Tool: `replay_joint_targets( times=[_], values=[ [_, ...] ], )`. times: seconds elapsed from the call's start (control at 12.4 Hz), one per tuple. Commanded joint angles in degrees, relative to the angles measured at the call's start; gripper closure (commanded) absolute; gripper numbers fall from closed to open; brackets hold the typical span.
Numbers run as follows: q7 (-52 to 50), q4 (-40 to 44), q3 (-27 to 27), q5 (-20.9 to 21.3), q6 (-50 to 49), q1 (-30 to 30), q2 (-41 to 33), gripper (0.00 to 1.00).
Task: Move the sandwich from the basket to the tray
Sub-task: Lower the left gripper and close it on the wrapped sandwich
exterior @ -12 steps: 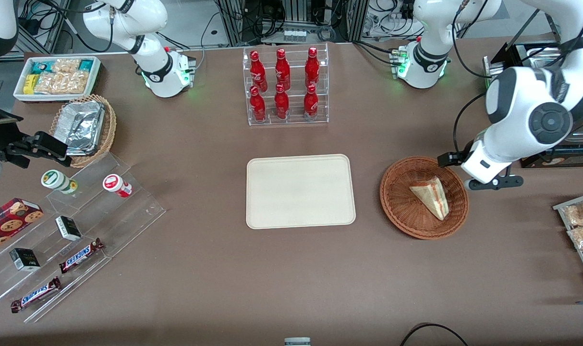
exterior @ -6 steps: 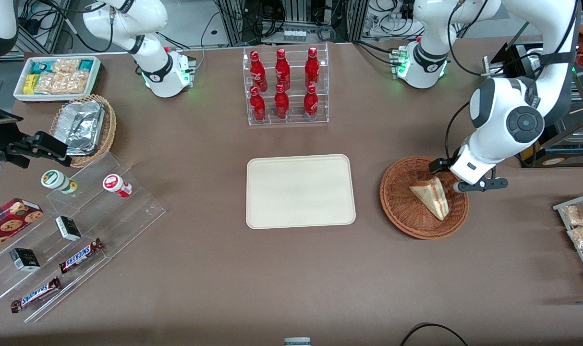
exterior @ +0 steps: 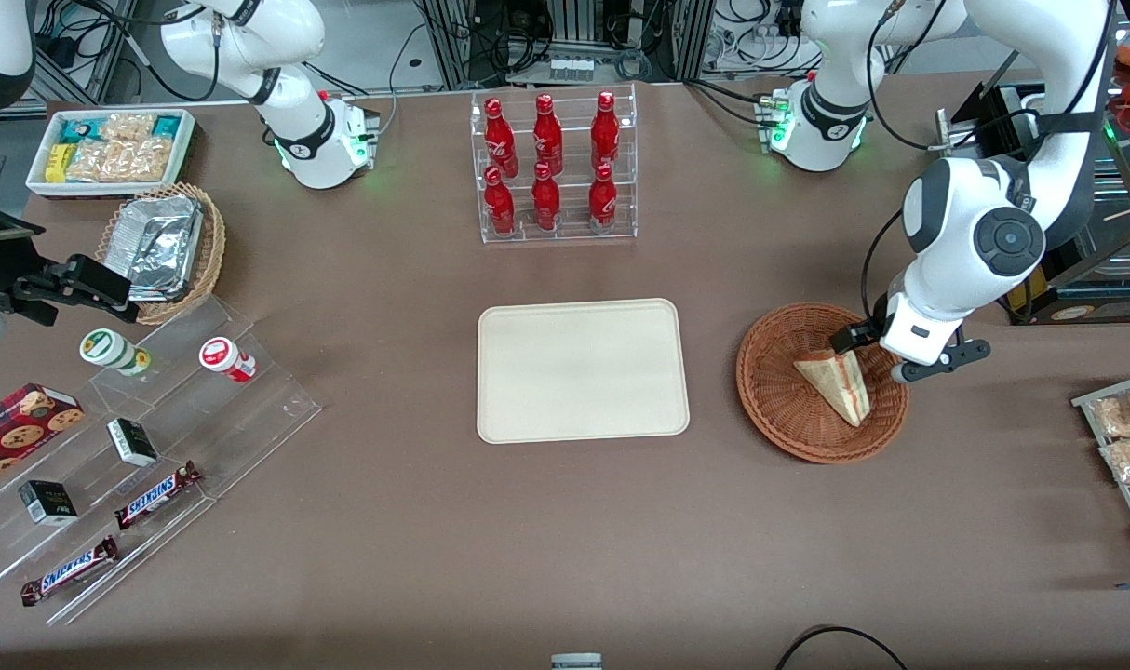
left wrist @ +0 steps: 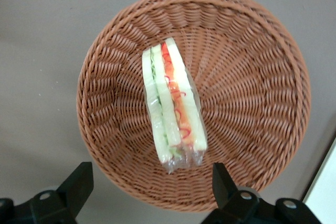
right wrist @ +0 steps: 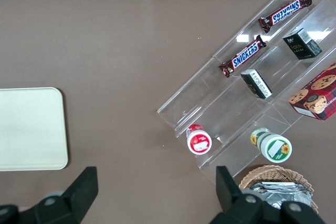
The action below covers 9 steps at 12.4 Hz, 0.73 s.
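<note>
Scanning the front view from its left edge, you see the tray (exterior: 583,370) lying flat and bare at the middle of the table, and beside it, toward the working arm's end, the basket (exterior: 772,391) with the sandwich (exterior: 835,381) lying in it, cut side with red, green and cream layers showing in the wrist view (left wrist: 173,113). Your gripper (left wrist: 149,186) hangs above the basket's rim with its fingers (left wrist: 77,183) spread wide and holding nothing. The sandwich lies below and between them, untouched, one end reaching toward the gap.
</note>
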Motion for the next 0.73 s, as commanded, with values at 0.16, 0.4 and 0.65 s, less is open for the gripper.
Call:
replay_joint_targets(
  times=[0.16, 0.4, 0.65],
  values=[
    [-19.3, -1.2, 0.2, -0.3, 6.7, -2.1, 2.3, 0.00],
    [-30.5, -1.0, 0.3, -0.3, 8.4, -3.2, 4.7, 0.00],
    [-30.6, -1.0, 0.3, 0.2, 9.9, -3.1, 6.4, 0.00]
  ],
)
